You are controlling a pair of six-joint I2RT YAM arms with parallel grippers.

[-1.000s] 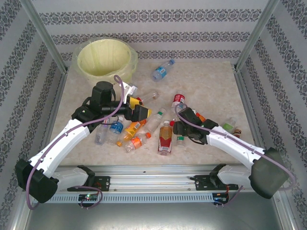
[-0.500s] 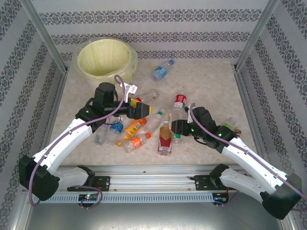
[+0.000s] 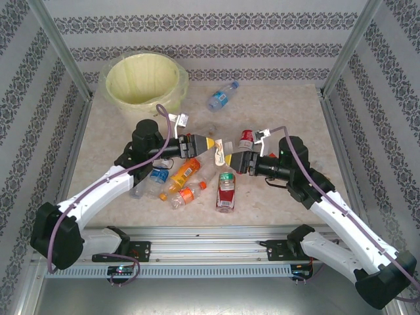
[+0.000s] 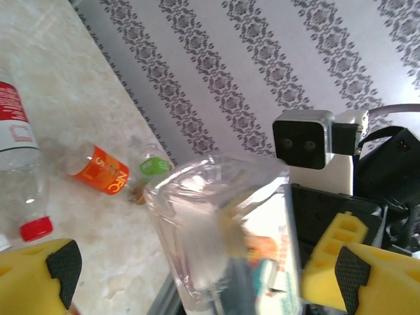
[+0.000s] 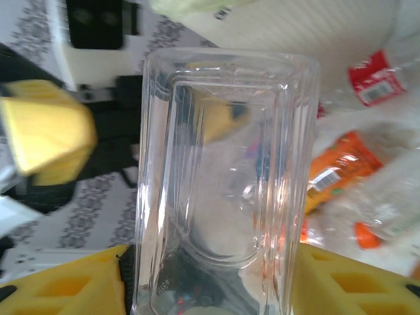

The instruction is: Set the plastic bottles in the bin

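Right gripper (image 3: 234,159) rose from the pile and swung left, clamped on a clear bottle (image 3: 220,153). Bottle's base sat between the wide-open jaws of the left gripper (image 3: 206,143). Bin (image 3: 113,71) stood at the far-left corner, well apart.

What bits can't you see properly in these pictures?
- Right wrist view: the clear bottle in the right gripper runs off the bottom edge, hiding its near end.
- Left wrist view: that bottle is blurred, very close to the lens.
- Top view: the left arm covers part of the bottle pile; labels too small to read.
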